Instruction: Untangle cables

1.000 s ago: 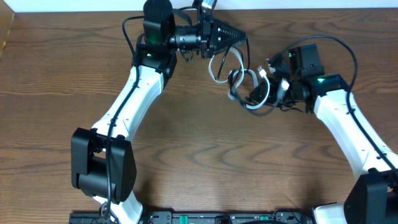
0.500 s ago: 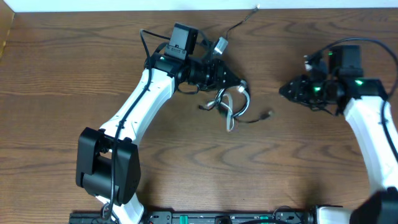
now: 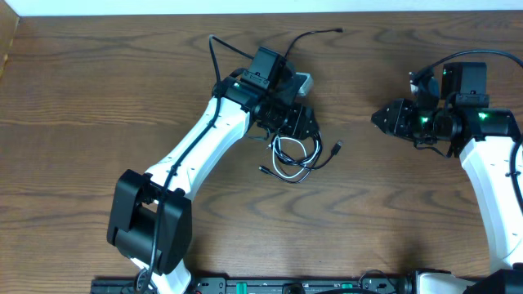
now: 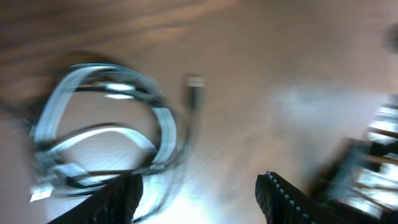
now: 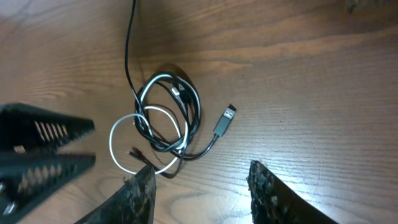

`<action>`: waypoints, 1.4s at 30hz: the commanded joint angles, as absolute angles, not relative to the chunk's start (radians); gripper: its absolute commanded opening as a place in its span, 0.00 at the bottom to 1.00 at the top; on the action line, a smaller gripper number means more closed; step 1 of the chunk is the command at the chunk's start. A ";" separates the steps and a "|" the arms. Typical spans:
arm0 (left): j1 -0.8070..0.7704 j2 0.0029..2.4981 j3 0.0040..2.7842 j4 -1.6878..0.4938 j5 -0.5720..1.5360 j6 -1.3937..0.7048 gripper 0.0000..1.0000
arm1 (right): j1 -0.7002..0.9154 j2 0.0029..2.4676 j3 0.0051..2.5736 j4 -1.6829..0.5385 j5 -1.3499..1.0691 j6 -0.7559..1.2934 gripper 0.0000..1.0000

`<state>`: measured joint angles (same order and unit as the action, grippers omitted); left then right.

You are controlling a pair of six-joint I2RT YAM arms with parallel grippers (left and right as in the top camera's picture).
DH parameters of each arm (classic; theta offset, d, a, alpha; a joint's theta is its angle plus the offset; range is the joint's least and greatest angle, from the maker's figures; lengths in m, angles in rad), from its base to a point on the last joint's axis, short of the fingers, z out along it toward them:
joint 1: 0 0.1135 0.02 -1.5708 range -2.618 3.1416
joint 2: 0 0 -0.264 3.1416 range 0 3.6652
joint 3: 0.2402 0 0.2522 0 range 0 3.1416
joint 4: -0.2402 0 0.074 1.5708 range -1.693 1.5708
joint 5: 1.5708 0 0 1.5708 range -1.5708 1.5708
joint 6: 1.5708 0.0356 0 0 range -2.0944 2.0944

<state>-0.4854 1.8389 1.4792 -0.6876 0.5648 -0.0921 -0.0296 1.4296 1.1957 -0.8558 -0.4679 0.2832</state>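
The cables lie in one tangled bundle on the table. The thin white cable forms a loop, and the black cable coils through it. The black cable's plug points to the right. One black strand runs away from the bundle. My left gripper hovers well above the bundle. In the blurred left wrist view it is open and holds nothing, and the loops lie ahead of it. My right gripper is open and empty, well to the right of the cables. In the right wrist view it faces them.
A loose black cable end lies near the table's back edge, behind the left arm. The left gripper's fingers reach in from the left in the right wrist view. Bare wood lies between the two grippers.
The left gripper came down from the back of the table with the bundle and opened, so the cables now rest on the wood. The right gripper let go, opened and pulled back to the right.
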 commanded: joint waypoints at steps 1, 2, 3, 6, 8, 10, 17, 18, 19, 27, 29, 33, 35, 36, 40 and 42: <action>-0.453 1.842 1.487 -0.696 0.284 -0.038 0.64 | -0.031 1.427 1.196 -0.865 -0.447 0.271 0.45; -0.443 1.843 1.487 -0.694 0.272 -0.038 0.64 | -0.031 1.427 1.196 -0.865 -0.443 0.271 0.46; -0.419 1.845 1.487 -0.689 0.272 -0.038 0.64 | -0.031 1.427 1.196 -0.865 -0.437 0.271 0.46; -0.375 1.868 1.487 -0.684 0.276 -0.038 0.64 | -0.031 1.427 1.196 -0.865 -0.432 0.272 0.47; -0.361 1.895 1.487 -0.684 0.281 -0.037 0.64 | -0.031 1.427 1.196 -0.864 -0.427 0.271 0.47; -0.357 1.929 1.487 -0.682 0.301 -0.032 0.64 | -0.031 1.427 1.196 -0.864 -0.424 0.271 0.47; -0.359 2.040 1.487 -0.649 0.397 0.007 0.57 | -0.030 1.427 1.196 -0.873 -0.420 0.271 0.47; -0.359 2.052 1.487 -0.649 0.396 0.007 0.55 | -0.030 1.427 1.196 -0.875 -0.420 0.267 0.47; -0.358 2.055 1.487 -0.650 0.397 0.007 0.54 | -0.030 1.427 1.196 -0.875 -0.420 0.267 0.47; -0.379 2.123 1.483 -0.661 0.388 0.003 0.50 | -0.030 1.427 1.196 -0.896 -0.417 0.267 0.48; -0.377 2.143 1.483 -0.650 0.393 -0.014 0.49 | -0.030 1.427 1.196 -0.905 -0.416 0.256 0.48; -0.372 2.144 1.483 -0.627 0.368 -0.031 0.36 | -0.030 1.427 1.196 -0.909 -0.409 0.252 0.49; -0.375 2.145 1.483 -0.636 0.265 -0.030 0.35 | -0.030 1.427 1.196 -0.908 -0.409 0.253 0.49; -0.377 2.146 1.483 -0.641 0.229 -0.030 0.35 | -0.030 1.427 1.196 -0.908 -0.409 0.253 0.49; -0.384 2.159 1.470 -0.654 0.182 -0.030 0.22 | -0.030 1.427 1.196 -0.908 -0.398 0.253 0.50; -0.388 2.158 1.468 -0.655 0.183 -0.031 0.07 | -0.030 1.427 1.196 -0.907 -0.397 0.253 0.51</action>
